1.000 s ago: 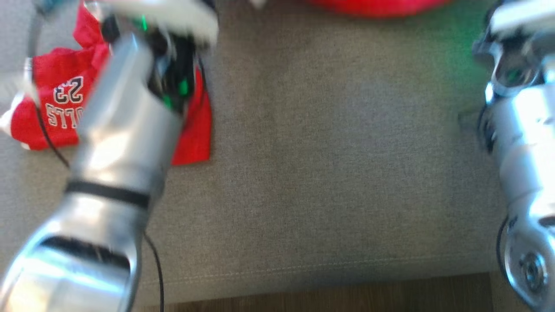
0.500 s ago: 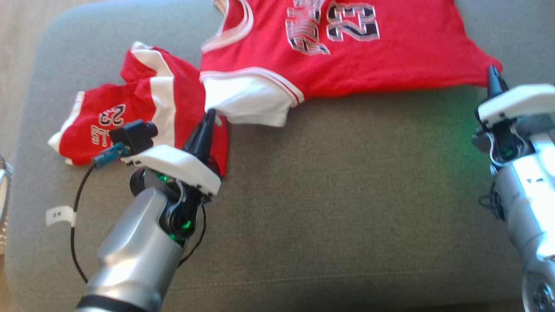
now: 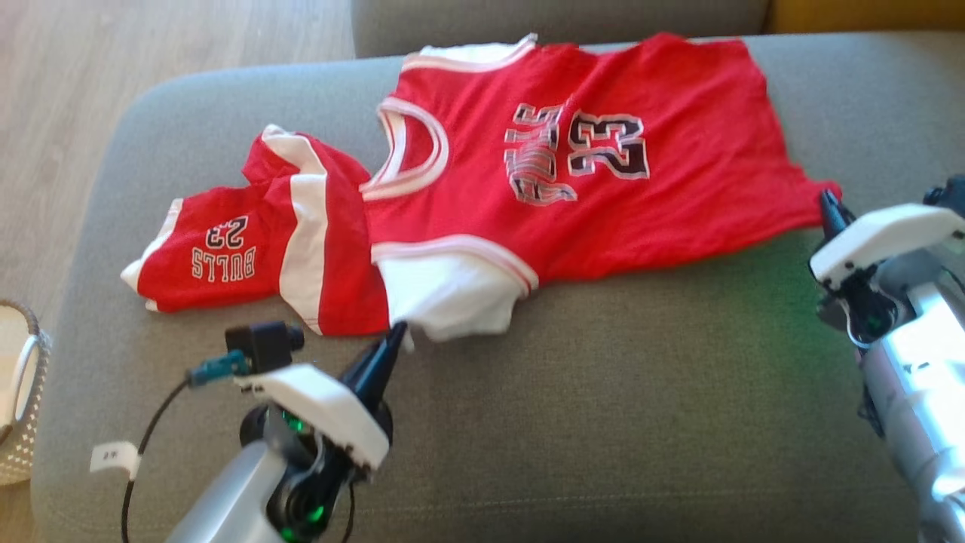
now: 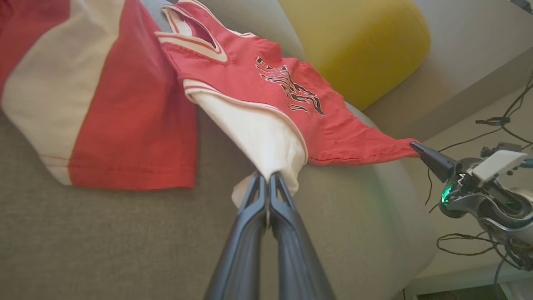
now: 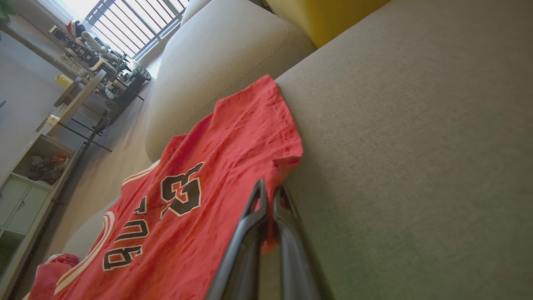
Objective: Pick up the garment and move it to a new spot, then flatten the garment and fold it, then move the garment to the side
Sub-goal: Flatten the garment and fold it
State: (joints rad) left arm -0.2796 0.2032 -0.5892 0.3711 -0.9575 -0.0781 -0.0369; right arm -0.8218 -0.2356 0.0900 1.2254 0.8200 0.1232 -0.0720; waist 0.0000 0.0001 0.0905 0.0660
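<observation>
- Head view: the jersey (image 3: 603, 173) lies face up across the grey sofa (image 3: 641, 407), mostly spread but rumpled along its near edge. The left end effector (image 3: 396, 333) is pinching its white corner and the right end effector (image 3: 827, 200) has the red hem corner. I'd call this the flattening stage, with the fold and the move aside yet to do. Folded shorts (image 3: 249, 256) touch the jersey on the left. There is wood floor (image 3: 151, 45) beyond, and a basket (image 3: 22, 392) at the far left.
- Left wrist view: the fingers are pressed together on the white flap, and the cloth runs taut across to the other end effector. A yellow cushion (image 4: 358, 46) sits behind the jersey, and cables trail on the floor.
- Right wrist view: the fingers are clamped on the red hem, with the number 23 facing up. The sofa fabric is plain and bare beside it. Far off are shelves (image 5: 33, 166) and a barred window (image 5: 125, 21).
</observation>
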